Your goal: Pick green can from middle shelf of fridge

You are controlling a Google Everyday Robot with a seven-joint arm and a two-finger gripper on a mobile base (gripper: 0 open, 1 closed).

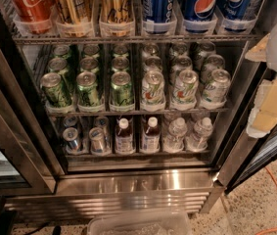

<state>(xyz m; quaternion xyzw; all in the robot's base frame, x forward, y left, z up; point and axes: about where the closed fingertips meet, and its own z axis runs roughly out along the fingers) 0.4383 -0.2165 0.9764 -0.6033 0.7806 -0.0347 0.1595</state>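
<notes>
Evidently the pick was not yet begun: the green can (122, 88) stood at the front of the middle shelf (187, 111) in the fridge (133, 182), untouched. The gripper (270, 102) hung outside, far right; it was open.

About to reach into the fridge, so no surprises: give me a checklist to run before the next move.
1. Fridge door out of the way: ok.
2. Green can at the front of the middle shelf: ok, upright.
3. Gripper lined up with it: not ok, it is at the right edge, outside the fridge.
4. Grasp on the can: not ok, none yet.
5. Headroom under the upper rack: cannot tell.
</notes>
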